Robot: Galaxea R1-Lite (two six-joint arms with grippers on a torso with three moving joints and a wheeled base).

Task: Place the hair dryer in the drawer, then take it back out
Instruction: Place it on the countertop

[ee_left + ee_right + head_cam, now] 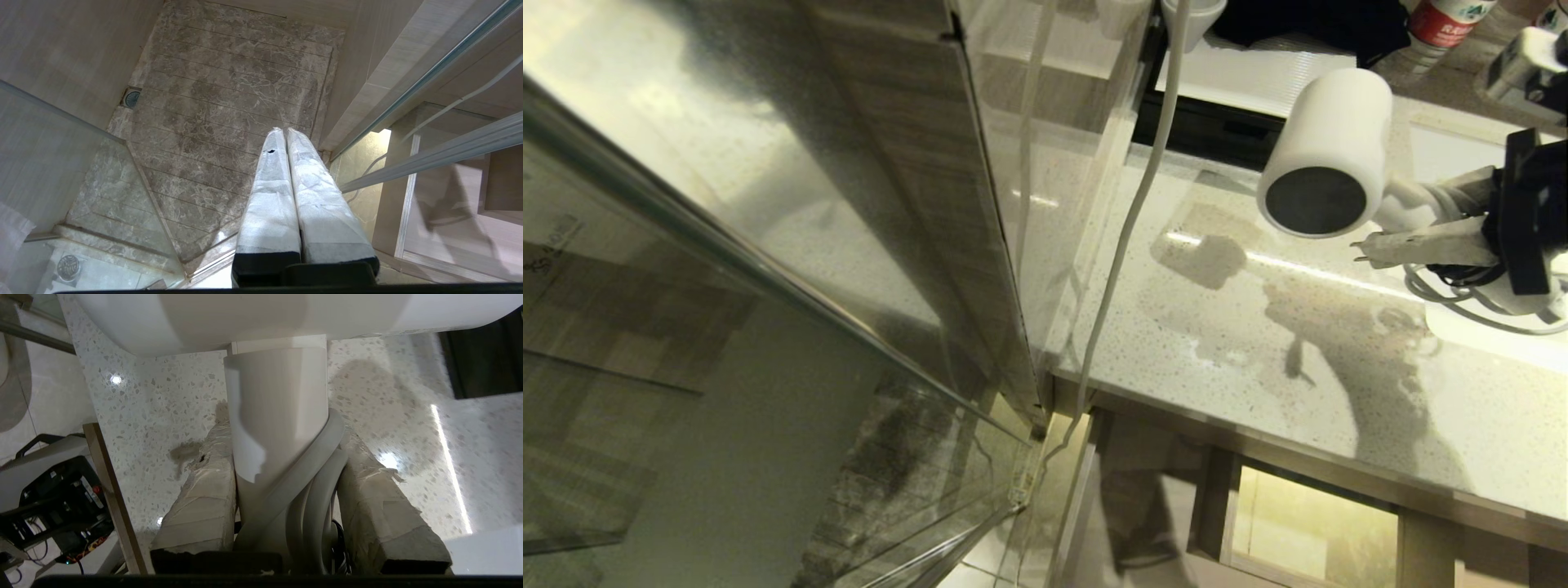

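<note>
Padded fingers (204,498) of my right gripper (1462,220) clamp the hair dryer (1327,155) by its handle, lifted over the speckled countertop (1258,359). I judge the carrying step: next I must lower it onto the countertop. My left gripper (286,139) hangs closed, empty, over the floor.

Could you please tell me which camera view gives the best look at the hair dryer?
The head view: the hair dryer shows its whole barrel and grey end above the counter, held by the right gripper. The right wrist view shows only its handle, cord and barrel underside up close. The left wrist view shows none of it.
</note>
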